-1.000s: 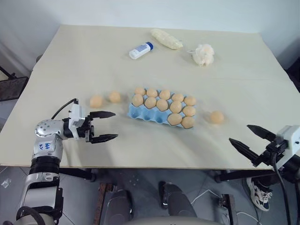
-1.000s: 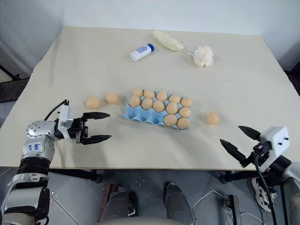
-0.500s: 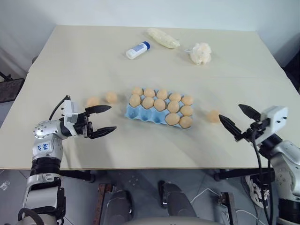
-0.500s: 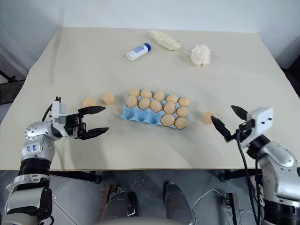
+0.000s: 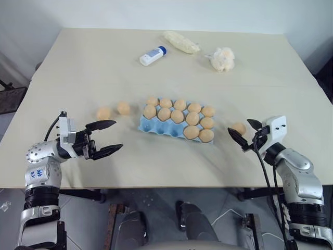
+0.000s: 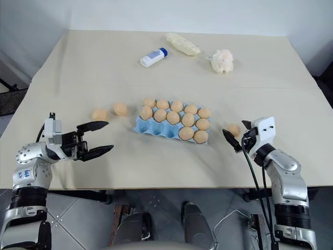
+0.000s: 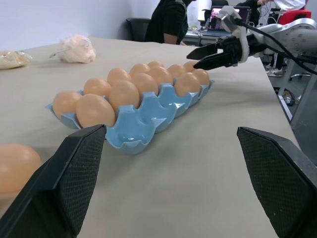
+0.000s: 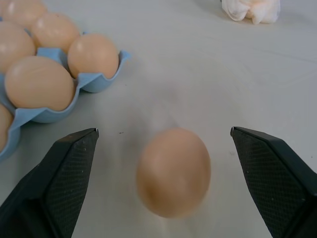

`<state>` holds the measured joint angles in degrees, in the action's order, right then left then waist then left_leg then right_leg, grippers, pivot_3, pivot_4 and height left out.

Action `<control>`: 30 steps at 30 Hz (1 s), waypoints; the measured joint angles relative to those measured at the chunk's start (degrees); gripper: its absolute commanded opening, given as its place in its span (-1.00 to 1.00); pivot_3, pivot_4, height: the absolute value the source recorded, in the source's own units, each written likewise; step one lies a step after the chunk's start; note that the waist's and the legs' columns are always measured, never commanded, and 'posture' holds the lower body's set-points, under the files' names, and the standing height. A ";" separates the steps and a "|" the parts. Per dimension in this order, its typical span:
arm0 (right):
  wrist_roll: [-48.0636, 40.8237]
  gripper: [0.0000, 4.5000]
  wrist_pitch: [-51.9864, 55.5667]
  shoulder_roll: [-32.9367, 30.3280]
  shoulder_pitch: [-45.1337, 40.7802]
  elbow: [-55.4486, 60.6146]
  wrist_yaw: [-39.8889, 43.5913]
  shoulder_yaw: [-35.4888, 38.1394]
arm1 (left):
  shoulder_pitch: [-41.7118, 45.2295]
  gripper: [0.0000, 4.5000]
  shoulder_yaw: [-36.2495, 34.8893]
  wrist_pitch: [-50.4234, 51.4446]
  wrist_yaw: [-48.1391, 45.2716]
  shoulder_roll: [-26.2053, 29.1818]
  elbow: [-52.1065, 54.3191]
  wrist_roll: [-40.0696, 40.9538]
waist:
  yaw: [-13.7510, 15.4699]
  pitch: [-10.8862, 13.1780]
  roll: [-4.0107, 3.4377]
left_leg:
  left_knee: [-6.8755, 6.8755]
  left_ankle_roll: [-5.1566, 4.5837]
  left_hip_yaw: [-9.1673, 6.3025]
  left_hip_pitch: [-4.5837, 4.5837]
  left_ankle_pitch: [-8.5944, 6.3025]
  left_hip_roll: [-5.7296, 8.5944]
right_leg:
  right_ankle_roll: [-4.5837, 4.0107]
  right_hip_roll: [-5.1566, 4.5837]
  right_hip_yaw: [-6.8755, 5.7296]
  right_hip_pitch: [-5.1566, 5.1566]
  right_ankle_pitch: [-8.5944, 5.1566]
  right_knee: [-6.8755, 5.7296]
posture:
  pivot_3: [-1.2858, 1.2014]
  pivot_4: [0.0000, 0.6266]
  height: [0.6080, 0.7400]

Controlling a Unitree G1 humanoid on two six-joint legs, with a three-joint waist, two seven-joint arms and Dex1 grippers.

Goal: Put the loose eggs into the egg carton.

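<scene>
The light-blue egg carton (image 5: 150,126) lies mid-table with several eggs in its cups; its near-left corner cup looks empty. Two loose eggs (image 5: 104,113) (image 5: 124,108) rest left of it, and a third loose egg (image 5: 239,129) lies to its right. My right gripper (image 5: 239,126) is open and level, one finger on each side of that third egg (image 8: 173,171), which lies apart from both. My left gripper (image 5: 118,134) is open and empty, near the front edge. It points at the carton (image 7: 148,124), with a loose egg (image 7: 17,166) off to its side.
A white bottle with a blue cap (image 5: 152,54), a yellowish lumpy bag (image 5: 181,42) and a fluffy cream puff (image 5: 222,58) lie at the far side of the table (image 5: 270,88). A seated person (image 7: 171,20) shows beyond the table in the left wrist view.
My right gripper has come forward and leftward from the table's front edge until its fingers straddle the egg right of the carton. My left gripper drew back slightly to the left, still open.
</scene>
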<state>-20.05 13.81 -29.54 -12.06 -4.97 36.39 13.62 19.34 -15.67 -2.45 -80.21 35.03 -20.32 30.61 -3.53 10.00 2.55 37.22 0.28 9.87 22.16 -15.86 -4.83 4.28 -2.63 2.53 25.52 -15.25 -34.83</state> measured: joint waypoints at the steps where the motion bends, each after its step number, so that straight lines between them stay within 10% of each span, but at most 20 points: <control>1: 0.24 0.99 -0.01 0.00 -0.16 -0.16 0.00 -0.19 | -0.44 1.00 -0.29 0.32 -0.01 0.28 0.66 0.46 | 0.01 0.00 0.00 | 0.00 0.00 0.00 0.00 0.00 -0.01 | -0.01 0.00 -0.01 0.00 -0.01 0.00 | 0.03 -0.52 1.00; 9: 2.35 0.99 -0.08 0.55 -1.32 -3.95 -0.17 -2.48 | -4.39 1.00 -3.13 3.05 0.02 1.98 5.88 3.64 | -0.06 0.01 -0.02 | -0.01 0.04 0.01 0.00 -0.02 0.00 | -0.12 -0.04 0.00 0.01 -0.07 0.02 | 0.03 -0.52 1.00; 19: 3.12 -0.26 -0.12 1.12 -2.51 -4.88 -0.35 -2.65 | -4.64 1.00 -3.52 3.67 0.03 2.01 6.12 3.95 | -0.13 0.01 -0.02 | -0.03 0.24 0.01 0.00 -0.14 -0.02 | -0.14 -0.02 -0.01 0.02 -0.08 0.02 | 0.03 -0.52 1.00; 30: 1.73 -0.28 1.48 0.45 -2.86 3.17 -0.74 -1.95 | -4.01 1.00 -3.48 3.70 0.05 1.51 6.12 4.19 | -0.34 0.02 -0.04 | -0.03 0.26 0.00 0.00 -0.15 -0.02 | -0.11 -0.01 -0.01 0.02 -0.06 0.02 | 0.03 -0.52 1.00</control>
<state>-18.32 15.30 -29.08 -14.92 -1.80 35.65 11.67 15.34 -19.15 1.26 -80.16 36.54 -14.20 34.80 -3.87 10.03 2.50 37.19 0.54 9.87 22.16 -16.00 -4.84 4.17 -2.64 2.52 25.55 -15.32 -34.80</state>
